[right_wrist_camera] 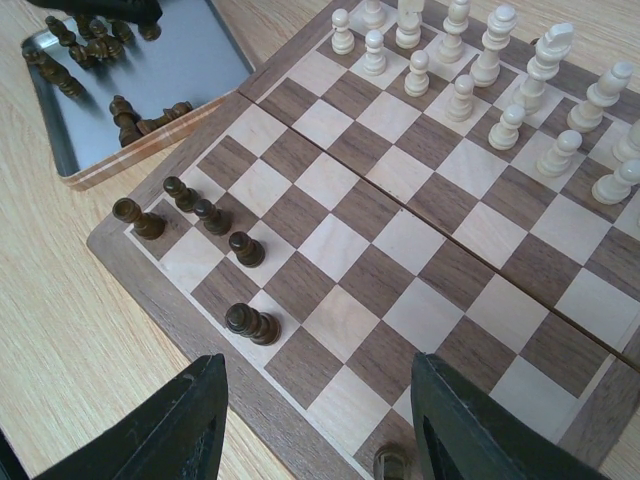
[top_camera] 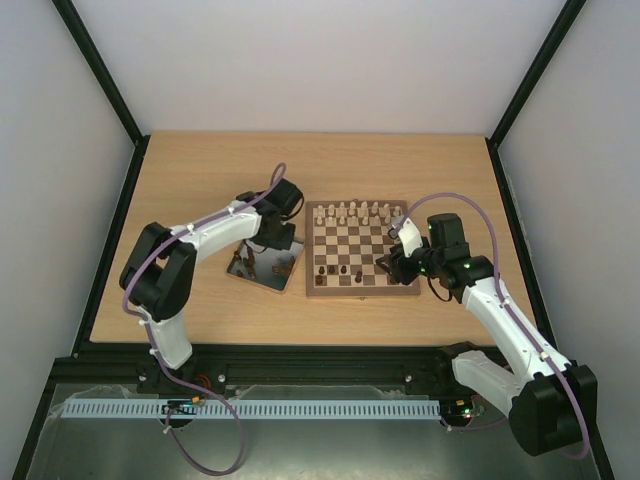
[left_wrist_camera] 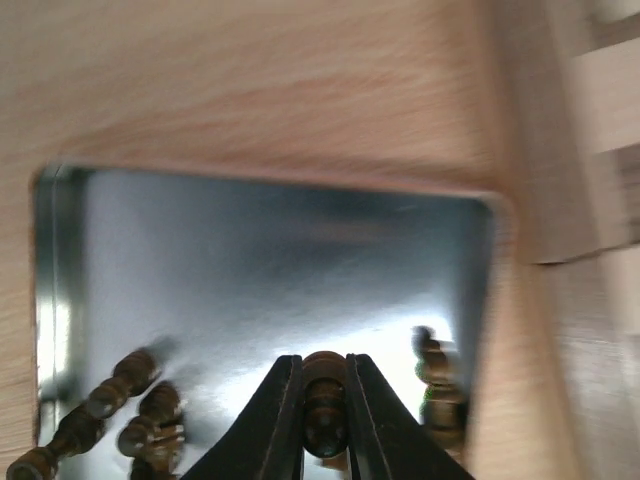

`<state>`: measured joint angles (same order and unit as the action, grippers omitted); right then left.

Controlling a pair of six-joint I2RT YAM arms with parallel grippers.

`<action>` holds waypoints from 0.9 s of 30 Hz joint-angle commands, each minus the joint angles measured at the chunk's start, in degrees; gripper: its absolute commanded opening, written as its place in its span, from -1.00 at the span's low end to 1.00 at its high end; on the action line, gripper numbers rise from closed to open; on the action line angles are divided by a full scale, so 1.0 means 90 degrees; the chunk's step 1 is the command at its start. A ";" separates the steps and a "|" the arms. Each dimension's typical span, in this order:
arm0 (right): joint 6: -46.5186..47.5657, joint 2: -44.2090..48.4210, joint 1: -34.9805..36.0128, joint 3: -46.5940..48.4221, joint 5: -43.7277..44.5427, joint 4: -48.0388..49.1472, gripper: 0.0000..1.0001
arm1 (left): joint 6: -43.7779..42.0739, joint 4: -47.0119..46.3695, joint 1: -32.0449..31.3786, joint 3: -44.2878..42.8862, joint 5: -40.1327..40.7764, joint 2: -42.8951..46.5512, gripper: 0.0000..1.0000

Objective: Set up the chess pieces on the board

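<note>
The board (top_camera: 360, 292) lies mid-table, with cream pieces on its far rows. Several dark chess pieces (right_wrist_camera: 246, 248) stand on its near left squares, and one more (right_wrist_camera: 392, 463) stands at the near edge under my right gripper. My right gripper (right_wrist_camera: 318, 365) is open and empty above the board's (right_wrist_camera: 400, 240) near edge. My left gripper (left_wrist_camera: 325, 365) is shut on a dark chess piece (left_wrist_camera: 325, 405) over the metal tray (left_wrist_camera: 250, 250). It hangs over the tray in the top view (top_camera: 268, 262).
Several loose dark pieces (left_wrist_camera: 100, 400) lie in the tray, and one (left_wrist_camera: 440, 375) lies just right of my left fingers. The tray (right_wrist_camera: 190, 70) sits against the board's left edge. Cream pieces (right_wrist_camera: 470, 90) fill the far rows.
</note>
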<state>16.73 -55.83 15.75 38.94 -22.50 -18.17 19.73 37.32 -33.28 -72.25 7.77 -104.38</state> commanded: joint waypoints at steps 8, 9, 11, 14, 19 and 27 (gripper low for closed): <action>-0.0486 -0.0050 -0.0020 -0.0028 0.1314 0.0317 0.03 | -0.0486 0.0464 -0.1408 -0.1923 -0.0916 -0.0136 -0.91; -0.0586 -0.0067 -0.0041 -0.0038 0.1568 0.0389 0.03 | -0.0528 0.0479 -0.1513 -0.2075 -0.0987 -0.0256 -0.91; -0.0772 -0.0129 -0.0161 -0.0035 0.1916 0.0483 0.05 | -0.0623 0.0527 -0.1703 -0.2424 -0.1068 -0.0479 -0.91; -0.1002 -0.0267 -0.0450 0.0034 0.2074 0.0481 0.13 | -0.0773 0.0619 -0.1943 -0.2776 -0.1210 -0.0822 -0.91; -0.1096 -0.0311 -0.0708 0.0041 0.2210 0.0493 0.13 | -0.0926 0.0771 -0.2275 -0.3102 -0.1288 -0.1299 -0.91; -0.1078 -0.0298 -0.0734 0.0029 0.2207 0.0521 0.14 | -0.0965 0.0843 -0.2468 -0.3227 -0.1378 -0.1684 -0.91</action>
<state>7.62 -58.43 9.34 38.94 -3.36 -13.91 12.14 42.72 -54.85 -98.70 -3.51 -118.32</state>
